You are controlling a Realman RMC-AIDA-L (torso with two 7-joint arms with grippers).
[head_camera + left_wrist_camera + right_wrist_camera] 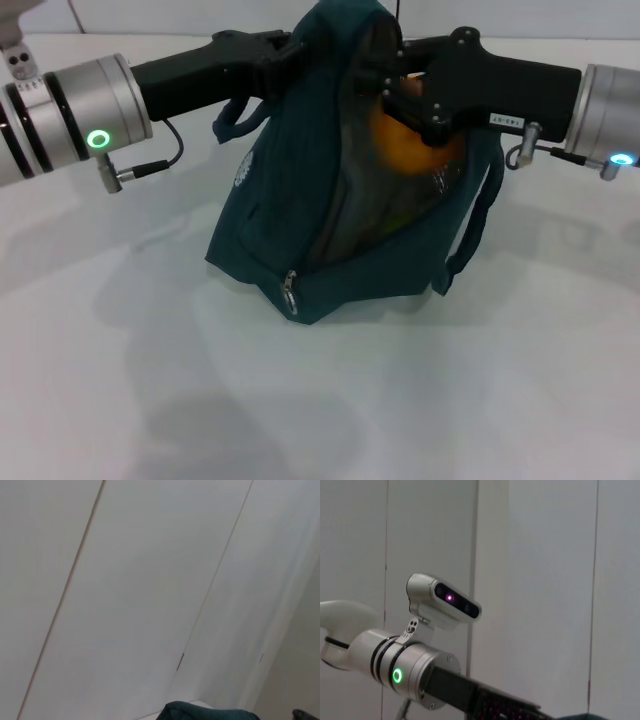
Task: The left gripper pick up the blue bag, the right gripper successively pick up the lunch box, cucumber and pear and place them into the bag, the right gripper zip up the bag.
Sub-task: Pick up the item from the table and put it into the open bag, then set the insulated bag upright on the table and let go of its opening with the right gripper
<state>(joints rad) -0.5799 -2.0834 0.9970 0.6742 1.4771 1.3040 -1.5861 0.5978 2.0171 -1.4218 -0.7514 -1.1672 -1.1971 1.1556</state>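
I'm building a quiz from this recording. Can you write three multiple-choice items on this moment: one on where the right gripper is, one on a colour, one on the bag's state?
1. Where is the right gripper?
A. At the mouth of the blue bag
B. Resting flat on the table
C. Under the bag

2. What colour is the light on the wrist of the left gripper?
A. Red
B. Green
C. Yellow

3. What state is the bag in?
A. Lying flat and zipped shut
B. Folded in half
C. Held up at its top, side gaping open

Key: 1 A, its claw reaches into the opening near the top. 2 B, a green ring glows on the silver wrist. 3 C, the left gripper holds the top, and something orange shows through the gap.
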